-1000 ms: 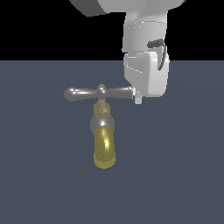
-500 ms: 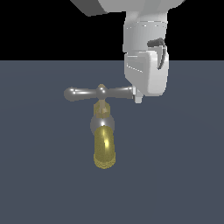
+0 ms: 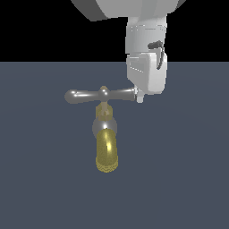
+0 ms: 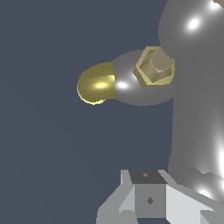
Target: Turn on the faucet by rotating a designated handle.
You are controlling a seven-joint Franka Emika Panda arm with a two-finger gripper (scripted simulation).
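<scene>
Faucet point(image 3: 105, 136) and gripper point(image 3: 140, 99) meet at the far end of the handle point(image 3: 100, 95), on the exterior view's right. Whether the jaws are spread or pressed together cannot be told: in the exterior view only one small pale fingertip point(image 3: 140, 99) shows below the white hand body, right at the tip of the handle's arm, and the rounded bulb of that arm is hidden behind the gripper. Actual contact cannot be confirmed from that angle. In the wrist view the grey and white fingers point(image 4: 148, 199) sit at the edge of the picture with the thick silver arm of the handle point(image 4: 194, 109) running just beside them, very close to the camera and filling much of the frame.

The handle lies level as a crossbar; its other arm reaches toward the exterior view's left and ends in a free rounded bulb. At the middle a small brass-tipped hub sits on a short brass stem, seen in the wrist view as a brass hexagonal nut point(image 4: 154, 67). Below that is the round silver-grey body, and the curved gold spout point(image 3: 107, 154) comes forward and down from it, toward the exterior camera.

The faucet stands on a flat dark blue-grey floor point(image 3: 40, 179). The white arm comes down from above, and its body blocks the view of the handle's far end.
</scene>
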